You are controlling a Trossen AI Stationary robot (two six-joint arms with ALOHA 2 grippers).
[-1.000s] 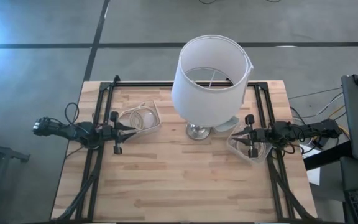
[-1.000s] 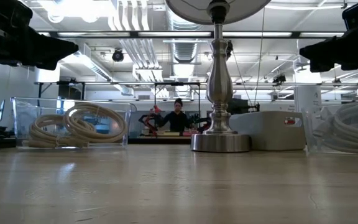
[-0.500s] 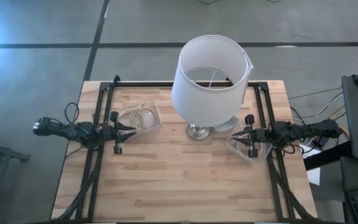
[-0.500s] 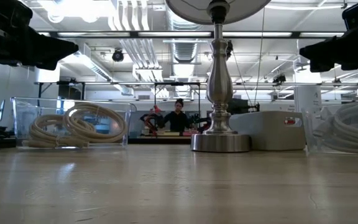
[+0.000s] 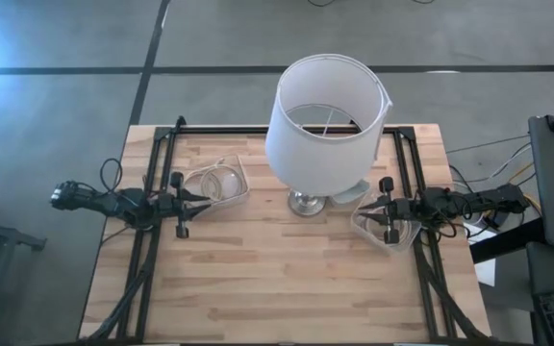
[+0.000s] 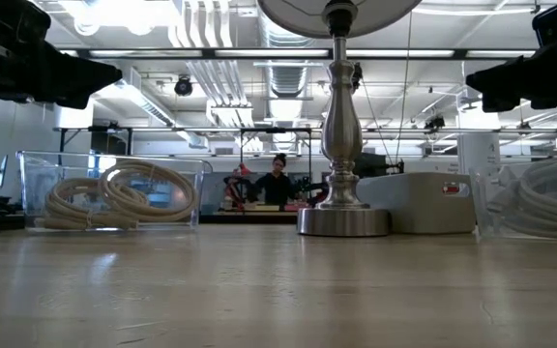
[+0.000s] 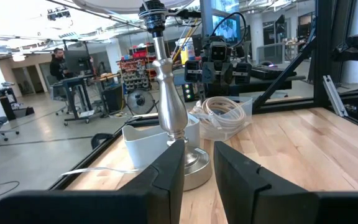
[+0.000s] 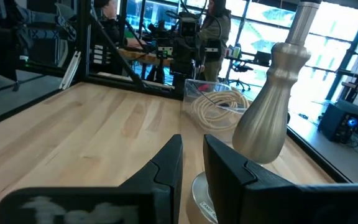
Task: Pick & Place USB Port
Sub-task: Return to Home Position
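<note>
From my desk I see both arms stretched level over the wooden table point(image 5: 277, 288), facing each other across the lamp point(image 5: 320, 125). The left gripper point(image 5: 200, 199) hangs above the boards, well clear of them in the low view. Its fingers point(image 7: 166, 177) are drawn nearly together with only a thin slit between them, and they pinch nothing. Just ahead of its tips, a little toward the far side, stands a clear bin point(image 5: 241, 171) with a coiled cream cable point(image 5: 219, 181) lying inside. The right gripper point(image 5: 369, 209) hangs at about the same height, its fingers point(image 8: 229, 177) likewise almost pressed together on nothing. Directly beneath it sits a second clear bin point(image 5: 399, 242), and a second cream coil point(image 6: 549, 198) lies in that one. The gray bin point(image 5: 350, 191) stands just ahead of the right gripper, slightly toward the far side. It is close beside the lamp base point(image 5: 303, 202) and half hidden under the shade. From the left gripper it lies beyond the lamp's metal stem. I cannot see into it from any camera, so I cannot tell what it holds. Both cables that I can make out are cream. Far beyond the table, a person point(image 6: 278, 179) is at a bench in the room.
</note>
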